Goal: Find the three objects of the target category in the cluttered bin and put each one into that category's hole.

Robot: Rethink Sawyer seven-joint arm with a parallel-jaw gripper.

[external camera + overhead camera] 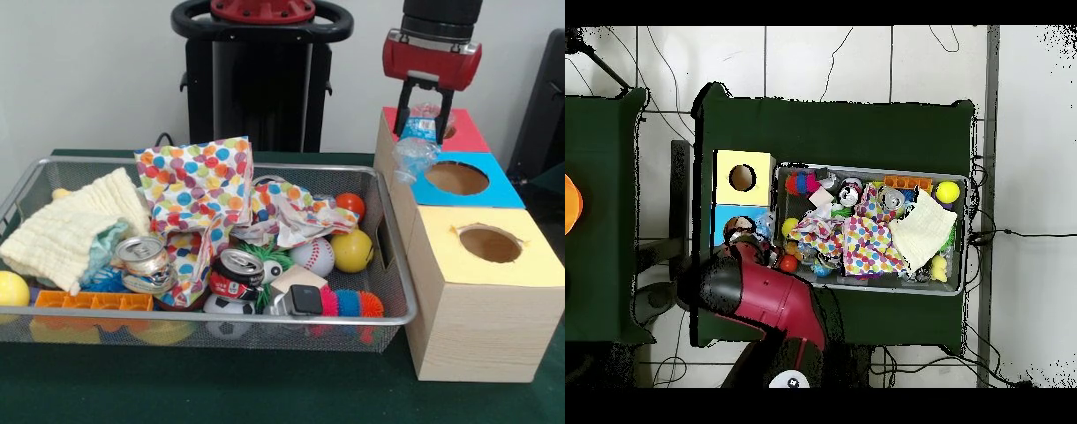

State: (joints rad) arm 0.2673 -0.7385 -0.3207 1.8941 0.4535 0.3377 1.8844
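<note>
While the wire bin (388, 265) beside it holds the jumble of clutter, the gripper (425, 126) hangs by the edge of the blue box (463, 132), fingers (403, 115) clamped on a crumpled clear plastic bottle (415, 148), apparently poised to drop it through that box's hole. Three wooden boxes stand in a row on the bench (265, 389), topped red, blue (494, 181) and yellow (530, 261), one hole each. Two crushed cans (144, 257) and several balls remain in the bin.
</note>
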